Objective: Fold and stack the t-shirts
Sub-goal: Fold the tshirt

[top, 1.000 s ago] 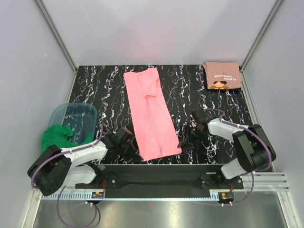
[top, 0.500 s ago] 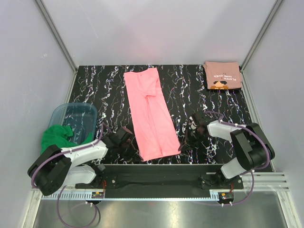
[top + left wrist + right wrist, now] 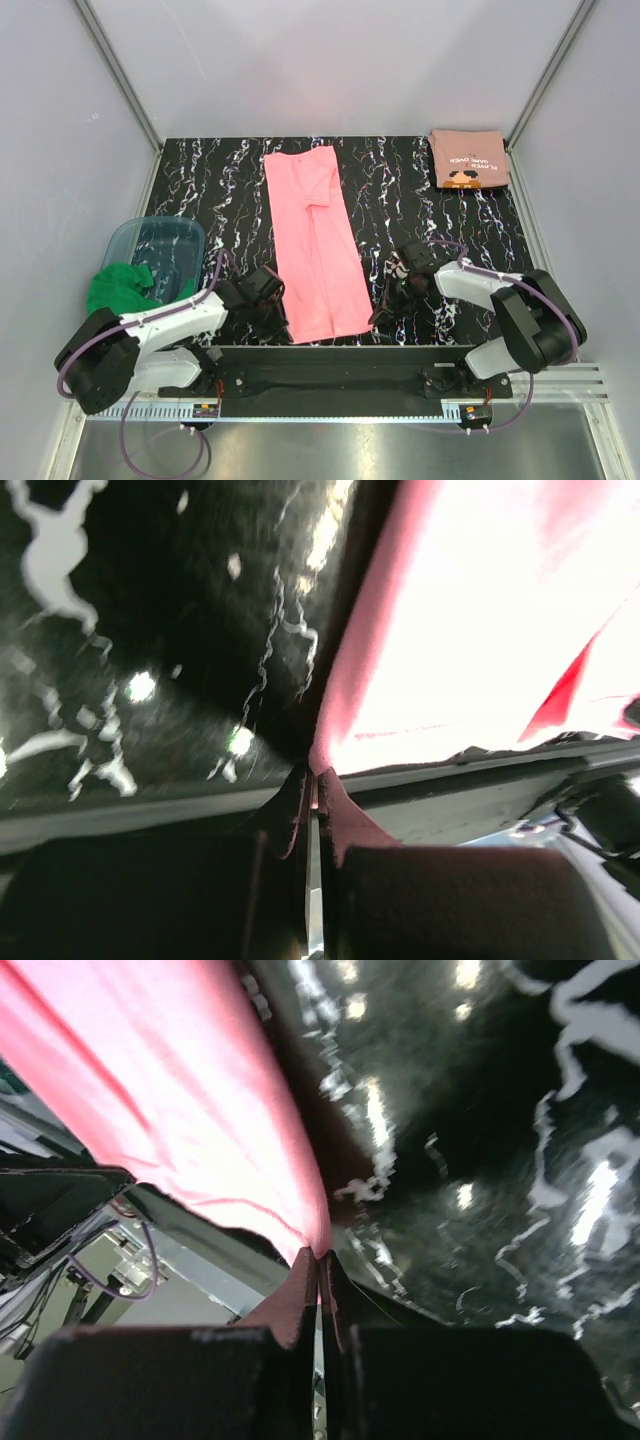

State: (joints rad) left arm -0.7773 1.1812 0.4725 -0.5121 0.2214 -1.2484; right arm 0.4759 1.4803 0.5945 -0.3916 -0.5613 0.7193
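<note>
Pink tee (image 3: pixel 315 245) lies in a long strip down the middle of the table (image 3: pixel 200 190), from 12 to 6 o'clock. Left gripper (image 3: pixel 312 785) is pinched tight on its near corner at 7 o'clock. Right gripper (image 3: pixel 320 1260) is pinched tight on the other near corner at 5 o'clock. Salmon tee (image 3: pixel 468 160) sits folded at 1 o'clock, well apart.
</note>
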